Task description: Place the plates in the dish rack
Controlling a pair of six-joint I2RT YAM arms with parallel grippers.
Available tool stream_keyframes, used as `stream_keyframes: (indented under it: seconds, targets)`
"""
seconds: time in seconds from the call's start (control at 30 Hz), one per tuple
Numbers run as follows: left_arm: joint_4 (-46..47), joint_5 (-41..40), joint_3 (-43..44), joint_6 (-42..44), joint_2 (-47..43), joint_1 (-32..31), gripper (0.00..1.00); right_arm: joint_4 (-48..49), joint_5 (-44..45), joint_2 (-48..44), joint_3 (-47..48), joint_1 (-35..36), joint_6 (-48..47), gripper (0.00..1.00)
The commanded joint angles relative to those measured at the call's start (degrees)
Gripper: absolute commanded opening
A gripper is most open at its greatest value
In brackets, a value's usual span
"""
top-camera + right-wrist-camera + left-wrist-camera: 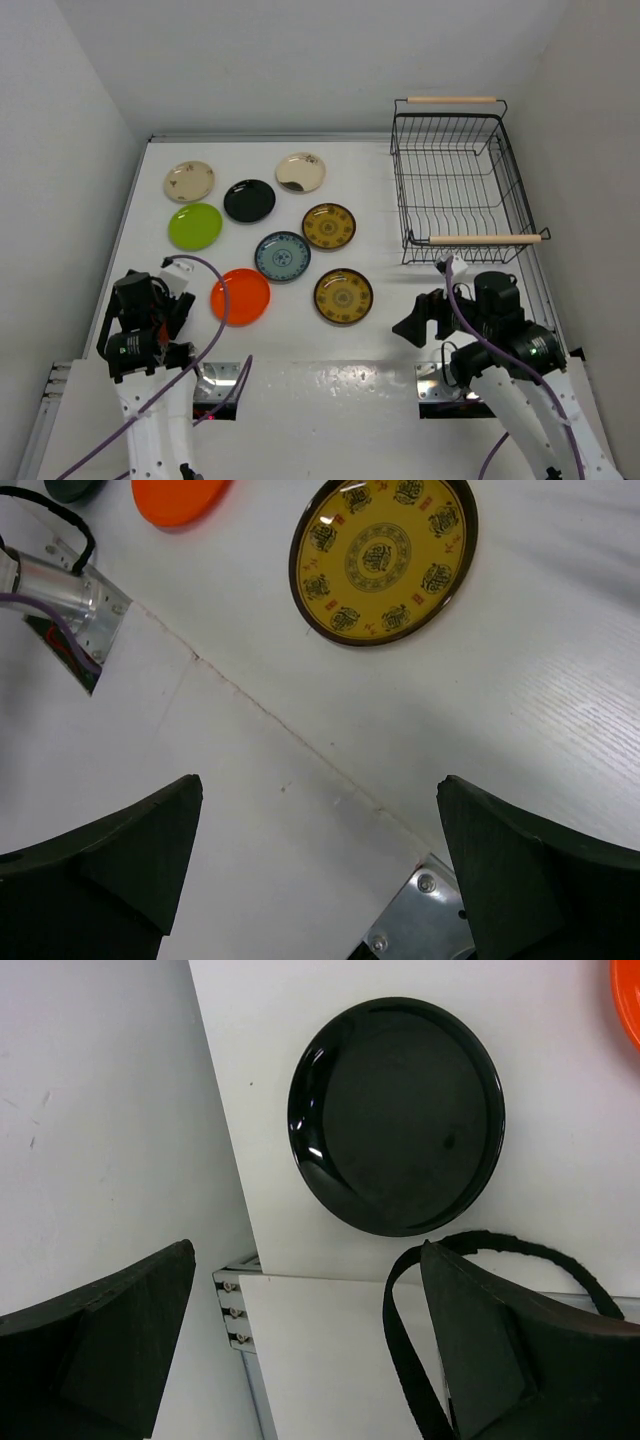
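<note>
White worktop is stretching btwn pale walls on three sides. Dish rack is sitting at its far right corner, holding nothing as far as the top view is showing, a wooden bar handle crossing each short end.

Right hand is hovering just on the near side of the rack, fingers standing wide apart w/ nothing btwn them. Left hand is hanging well left of the rack, likewise spread wide and gripping nothing.

Plates are all lying flat, face up, left of the rack, none touching. Closest to it are sitting the far brown-gold plate and near brown-gold plate. Further left are lying the marked cream plate, blue plate, black plate and orange-red plate. Furthest from the rack are resting the lime plate and plain cream plate. Left wrist view is also showing a hidden black plate right ahead of the left hand, at a spot the arm is covering in the top view, so prob. one more black one.

Handling, my guess: they're looking stiff, light and glossy, so slick under the pads. They're poss. chippable if ceramic; can't tell the material. Lying flat, they're offering only the raised rim, so I'm expecting a pinch across the rim, one finger working under the lip, then tilting upright for the rack's slots.
</note>
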Motion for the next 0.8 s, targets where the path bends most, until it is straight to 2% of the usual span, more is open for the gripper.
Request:
stream_keyframes:
  seconds: [0.0, 0.1, 0.17, 0.23, 0.3, 0.33, 0.37, 0.4, 0.43, 0.47, 0.5, 0.53, 0.57, 0.6, 0.63, 0.67, 0.73, 0.77]
  targets:
    - [0.97, -0.99, 2.83, -2.28, -0.72, -0.32, 1.0, -0.01, 0.71, 1.66, 3.02, 0.69, 0.43, 1.0]
    - [-2.53, 1.55, 5.64, -0.62, 0.32, -0.32, 1.0, 0.86, 3.34, 4.55, 7.57, 0.52, 0.52, 1.0]
    - [-5.26, 6.1, 10.64, 4.82, 3.13, -0.32, 1.0, 2.52, 4.39, 6.66, 10.31, 0.43, -0.18, 1.0]
    - [-6.06, 8.06, 16.77, 5.9, 5.85, -0.32, 1.0, 5.6, 5.1, 12.88, 16.9, 0.52, -0.54, 1.0]
    - [-4.06, 9.73, 21.01, 4.24, 12.26, -0.32, 1.0, 9.8, 5.46, 19.57, 24.35, 0.34, -0.36, 1.0]
    - [-3.52, 11.48, 25.38, 1.62, 18.29, -0.32, 1.0, 11.4, 3.54, 24.73, 26.3, 0.6, 0.33, 0.92]
    - [-3.52, 13.15, 27.77, 0.55, 21.83, -0.32, 0.94, 12.19, 2.3, 31.22, 31.28, 0.6, 0.6, 0.63]
    - [-5.08, 15.34, 33.19, -0.07, 25.52, -0.32, 0.88, 12.12, 3.16, 37.98, 36.38, 1.13, 1.65, 0.2]
    - [-6.14, 17.62, 35.77, -0.08, 29.21, -0.32, 0.83, 11.42, 5.26, 45.1, 42.43, 1.39, 2.27, 0.0]
    - [-7.2, 19.91, 38.06, -0.78, 32.73, -0.32, 0.79, 10.28, 9.89, 48.83, 45.63, 3.83, 2.01, 0.0]
    - [-7.9, 24.19, 39.65, -0.78, 35.81, -0.32, 0.74, 4.35, 12.55, 52.6, 48.88, 7.25, 1.14, 0.01]
    - [-7.39, 25.72, 40.36, -0.78, 40.19, -0.32, 0.74, 1.94, 18.58, 62.65, 57.96, 8.94, -3.83, 0.14]
    - [-6.16, 26.95, 39.15, -0.09, 41.45, -0.32, 0.74, -3.91, 20.81, 65.45, 60.31, 13.83, -5.09, 0.53]
    - [-4.5, 27.75, 37.39, -0.08, 42.07, -0.32, 0.78, -4.58, 22.4, 67.65, 61.9, 14.57, -6.59, 0.66]
    - [-0.65, 27.75, 35.38, 0.53, 42.08, -1.28, 0.8, -4.85, 22.42, 71.94, 61.22, 15.28, -5.91, 0.72]
    - [0.95, 27.75, 31.18, 1.67, 42.08, -2.6, 0.83, -3.28, 22.5, 72.33, 59.74, 15.46, -4.16, 0.78]
    - [3.5, 27.06, 27.38, 2.47, 42.08, -3.92, 0.83, -0.73, 21.98, 71.63, 53.59, 15.81, -2.92, 0.79]
    - [6.56, 26.35, 23.62, 2.99, 42.08, -4.54, 0.83, 3.63, 22.41, 70.06, 46.26, 16.16, -0.65, 0.79]
